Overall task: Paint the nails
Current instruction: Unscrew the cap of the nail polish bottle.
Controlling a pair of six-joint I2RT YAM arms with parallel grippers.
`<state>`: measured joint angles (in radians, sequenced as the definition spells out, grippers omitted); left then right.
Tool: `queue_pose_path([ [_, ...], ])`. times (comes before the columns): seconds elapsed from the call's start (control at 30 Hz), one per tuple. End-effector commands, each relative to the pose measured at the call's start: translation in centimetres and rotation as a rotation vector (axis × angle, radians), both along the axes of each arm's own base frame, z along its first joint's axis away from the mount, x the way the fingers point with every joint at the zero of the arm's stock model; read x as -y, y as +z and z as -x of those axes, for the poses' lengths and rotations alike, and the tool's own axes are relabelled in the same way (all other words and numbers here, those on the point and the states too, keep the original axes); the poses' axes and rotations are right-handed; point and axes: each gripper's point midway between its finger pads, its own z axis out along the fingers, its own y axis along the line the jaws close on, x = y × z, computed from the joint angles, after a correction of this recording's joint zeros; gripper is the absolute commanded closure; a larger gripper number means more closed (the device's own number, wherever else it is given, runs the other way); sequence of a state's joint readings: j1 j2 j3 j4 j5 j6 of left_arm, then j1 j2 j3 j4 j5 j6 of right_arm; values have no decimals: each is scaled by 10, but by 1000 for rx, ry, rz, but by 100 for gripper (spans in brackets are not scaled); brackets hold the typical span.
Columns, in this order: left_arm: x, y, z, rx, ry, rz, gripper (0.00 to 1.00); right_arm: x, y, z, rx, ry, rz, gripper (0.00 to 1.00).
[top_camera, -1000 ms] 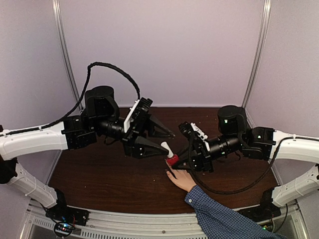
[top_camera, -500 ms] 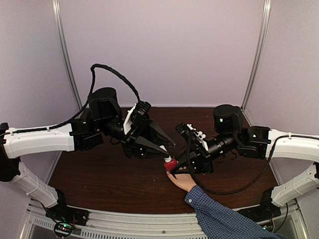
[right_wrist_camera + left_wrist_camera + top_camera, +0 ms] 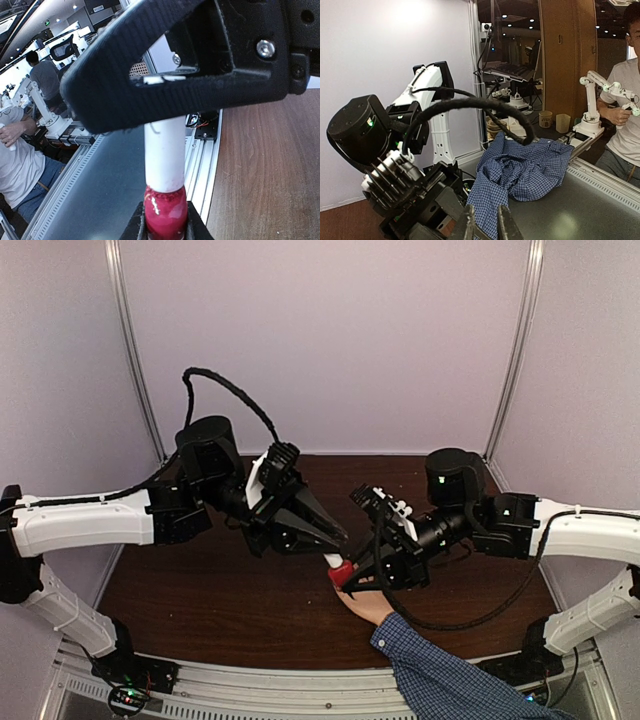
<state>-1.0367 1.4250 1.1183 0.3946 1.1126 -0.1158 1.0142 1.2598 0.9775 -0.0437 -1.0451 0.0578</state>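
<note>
top: fixed, high behind both arm bases, looks down over the whole table (image 3: 200, 610) | left wrist: looks low across to the right arm (image 3: 375, 135) and checked sleeve (image 3: 520, 170) | right wrist: very near, on right gripper (image 3: 165, 226), red bottle (image 3: 165, 207), white cap (image 3: 164, 155) | shared with top: red bottle, checked sleeve, right arm

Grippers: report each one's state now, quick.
Left gripper: closed on the white cap.
Right gripper: closed on the red polish bottle.
</note>
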Motion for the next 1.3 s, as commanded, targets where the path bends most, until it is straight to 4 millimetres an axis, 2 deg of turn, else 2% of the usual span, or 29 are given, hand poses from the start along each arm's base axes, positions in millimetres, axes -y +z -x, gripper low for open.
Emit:
queue_pose_path([
  [0.0,-3,1,4,1,-39,17,86,-2,19,-2,21,4,-54,100],
  [0.17,2,1,-4,-17,13,5,93,-2,16,-12,53,-64,-36,100],
  [0.37,8,-3,-17,-18,115,-13,99,2,11,-36,122,-229,0,100],
  [0.83,21,-11,-57,-30,366,-35,100,16,-3,-99,257,-600,97,100],
  [1.1,29,-20,-111,-112,663,-48,100,34,-12,-132,308,-822,153,100],
  [1.27,36,-33,-143,-208,813,-56,100,35,-18,-145,339,-879,192,100],
])
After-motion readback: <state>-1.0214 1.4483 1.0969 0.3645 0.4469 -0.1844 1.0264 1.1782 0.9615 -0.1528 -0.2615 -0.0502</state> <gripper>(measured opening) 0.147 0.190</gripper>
